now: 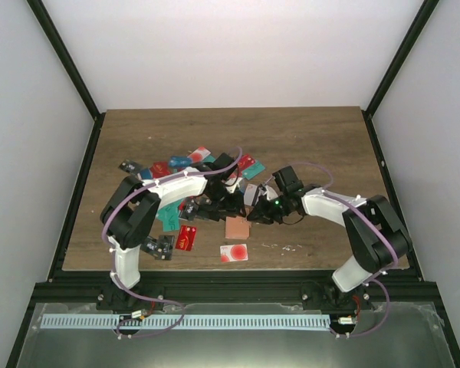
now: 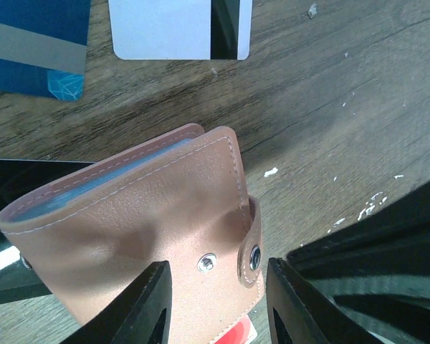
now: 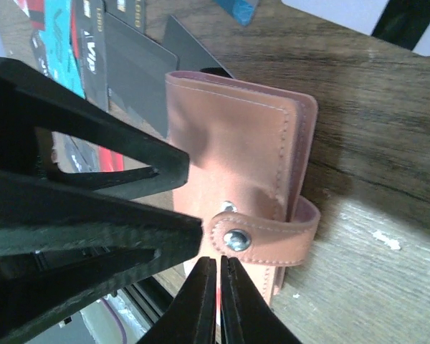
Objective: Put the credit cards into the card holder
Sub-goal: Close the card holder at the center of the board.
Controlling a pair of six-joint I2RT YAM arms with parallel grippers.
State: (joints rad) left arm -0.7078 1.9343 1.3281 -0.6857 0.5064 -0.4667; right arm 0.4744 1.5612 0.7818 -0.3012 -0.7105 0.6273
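While both arms (image 1: 149,203) reach in over the wooden surface (image 1: 307,146), the credit cards (image 1: 185,162) lie scattered across its middle in red, teal, blue and black. A white card with a red dot (image 1: 233,252) lies apart near the front edge. The tan card holder (image 1: 238,228) lies on the surface just behind that white card, between the two arm tips. Its flaps are folded together and a blue edge shows between them in the left wrist view. The left claw (image 2: 216,271) stands with its fingers apart over the holder's face, one on either side of the snap. The holder runs on under the left-hand finger, so it is not clamped between them; whether the tips press on it I cannot tell. The right claw (image 3: 219,261) has its fingers together, with the tips just beside the strap (image 3: 276,228). The strap wraps round one edge of the holder onto its face and carries a metal snap (image 3: 236,240).
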